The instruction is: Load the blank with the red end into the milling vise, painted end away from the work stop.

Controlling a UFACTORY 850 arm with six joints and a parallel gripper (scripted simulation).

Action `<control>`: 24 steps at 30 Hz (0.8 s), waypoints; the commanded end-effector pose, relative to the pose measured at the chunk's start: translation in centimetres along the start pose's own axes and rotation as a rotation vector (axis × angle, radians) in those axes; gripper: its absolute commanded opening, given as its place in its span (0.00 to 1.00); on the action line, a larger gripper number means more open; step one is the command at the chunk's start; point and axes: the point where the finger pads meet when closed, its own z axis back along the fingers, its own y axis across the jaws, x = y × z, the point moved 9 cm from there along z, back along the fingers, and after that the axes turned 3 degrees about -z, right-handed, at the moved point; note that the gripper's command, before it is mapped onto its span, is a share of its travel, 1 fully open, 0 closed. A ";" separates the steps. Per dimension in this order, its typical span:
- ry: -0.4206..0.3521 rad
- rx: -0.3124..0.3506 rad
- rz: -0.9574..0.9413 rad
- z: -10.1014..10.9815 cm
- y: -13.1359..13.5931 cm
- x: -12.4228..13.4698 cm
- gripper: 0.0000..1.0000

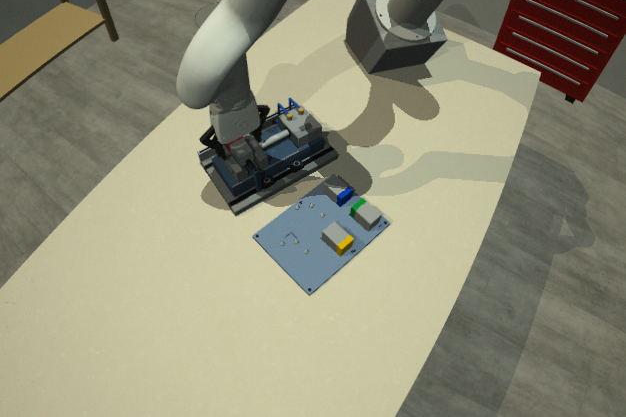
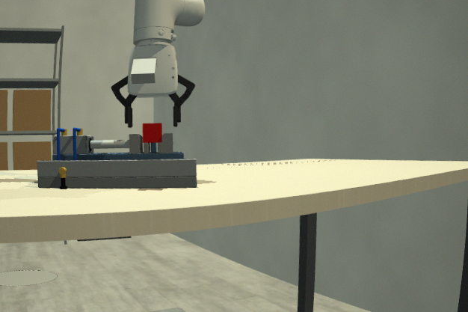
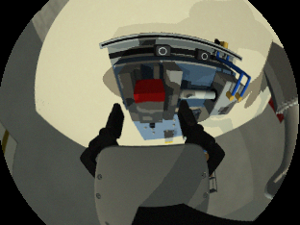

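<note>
The red-ended blank [image 2: 152, 133] [image 3: 149, 91] lies level between the fixed jaw [image 2: 167, 143] [image 3: 126, 83] and the moving jaw [image 2: 134, 143] [image 3: 173, 77], its upper part above the jaw tops. Its red end faces away from the infeed plate [image 1: 283, 255]. The low bars, the contact at the work stop and the exact gap to the fixed jaw cannot be made out. My gripper [image 2: 152, 125] [image 3: 150, 108] is open and empty, its fingertips wide apart on either side of the blank, about level with its top in the exterior view.
Blanks with a blue end [image 1: 344, 195], a green end [image 1: 358, 207] and a yellow end [image 1: 344, 244] lie on the infeed plate, which also bears several small pegs. Blue hoses [image 2: 58, 145] [image 3: 243, 85] rise at the vise's cylinder end. The rod [image 2: 109, 144] reaches the moving jaw.
</note>
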 end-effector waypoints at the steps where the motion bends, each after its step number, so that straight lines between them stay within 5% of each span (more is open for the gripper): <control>1: 0.000 -0.002 0.000 0.1 -0.1 0.0 1.00; 24: 0.000 -0.002 0.000 0.4 -0.1 0.0 1.00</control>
